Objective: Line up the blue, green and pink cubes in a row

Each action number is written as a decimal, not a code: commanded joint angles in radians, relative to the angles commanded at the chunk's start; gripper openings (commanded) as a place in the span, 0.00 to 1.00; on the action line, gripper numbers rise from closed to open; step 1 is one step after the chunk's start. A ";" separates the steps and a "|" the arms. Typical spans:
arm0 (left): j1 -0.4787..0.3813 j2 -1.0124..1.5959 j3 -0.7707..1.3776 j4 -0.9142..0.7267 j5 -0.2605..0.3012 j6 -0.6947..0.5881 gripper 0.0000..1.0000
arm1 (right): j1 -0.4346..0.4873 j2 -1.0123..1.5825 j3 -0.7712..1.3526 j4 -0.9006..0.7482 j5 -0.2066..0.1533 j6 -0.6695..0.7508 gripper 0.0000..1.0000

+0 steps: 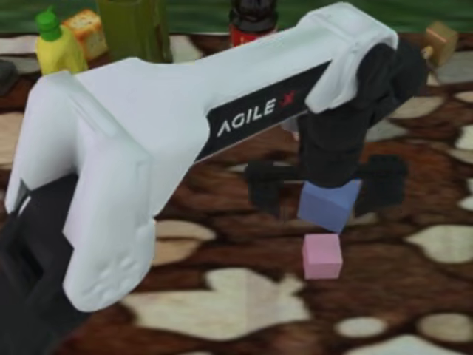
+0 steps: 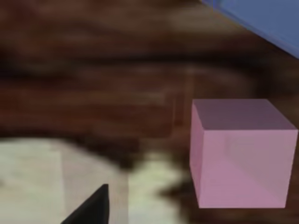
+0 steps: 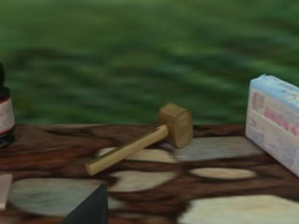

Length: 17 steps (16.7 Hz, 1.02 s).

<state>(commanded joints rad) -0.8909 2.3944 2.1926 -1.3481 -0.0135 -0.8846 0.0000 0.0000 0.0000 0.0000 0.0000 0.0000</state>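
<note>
My left arm reaches across the table from the left, and its gripper [image 1: 329, 182] hangs directly over the periwinkle-blue cube [image 1: 329, 205], open and holding nothing. The small pink cube [image 1: 322, 256] sits on the table just in front of the blue one, a narrow gap apart. The left wrist view shows the pink cube [image 2: 240, 154] close up, a corner of the blue cube [image 2: 268, 18] beyond it, and one dark fingertip [image 2: 96, 207]. The green cube is hidden. My right arm is outside the top view; its wrist view shows one fingertip [image 3: 93, 207] over bare table.
Along the back edge stand a yellow bottle [image 1: 55, 46], an orange bread-like block [image 1: 87, 31], a green bottle [image 1: 134, 26] and a red-labelled dark bottle [image 1: 253, 21]. A wooden mallet [image 3: 154, 137] and a pale printed box [image 3: 275, 121] lie at the back right.
</note>
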 joint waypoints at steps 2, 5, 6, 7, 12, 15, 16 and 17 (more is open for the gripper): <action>0.058 -0.021 -0.038 0.016 0.001 0.072 1.00 | 0.000 0.000 0.000 0.000 0.000 0.000 1.00; 0.185 -0.067 -0.124 0.048 0.003 0.255 1.00 | 0.000 0.000 0.000 0.000 0.000 0.000 1.00; 0.234 -0.084 -0.159 0.060 0.004 0.333 1.00 | 0.000 0.000 0.000 0.000 0.000 0.000 1.00; 0.285 -0.102 -0.195 0.073 0.006 0.415 1.00 | 0.000 0.000 0.000 0.000 0.000 0.000 1.00; 0.527 -0.195 -0.366 0.138 0.012 0.771 1.00 | 0.000 0.000 0.000 0.000 0.000 0.000 1.00; 0.616 -0.236 -0.427 0.167 0.016 0.871 1.00 | 0.000 0.000 0.000 0.000 0.000 0.000 1.00; 0.627 -0.242 -0.435 0.171 0.016 0.883 1.00 | 0.000 0.000 0.000 0.000 0.000 0.000 1.00; 0.629 -0.243 -0.436 0.172 0.016 0.885 1.00 | 0.000 0.000 0.000 0.000 0.000 0.000 1.00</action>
<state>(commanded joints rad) -0.2614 2.1514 1.7564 -1.1757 0.0026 0.0002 0.0000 0.0000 0.0000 0.0000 0.0000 0.0000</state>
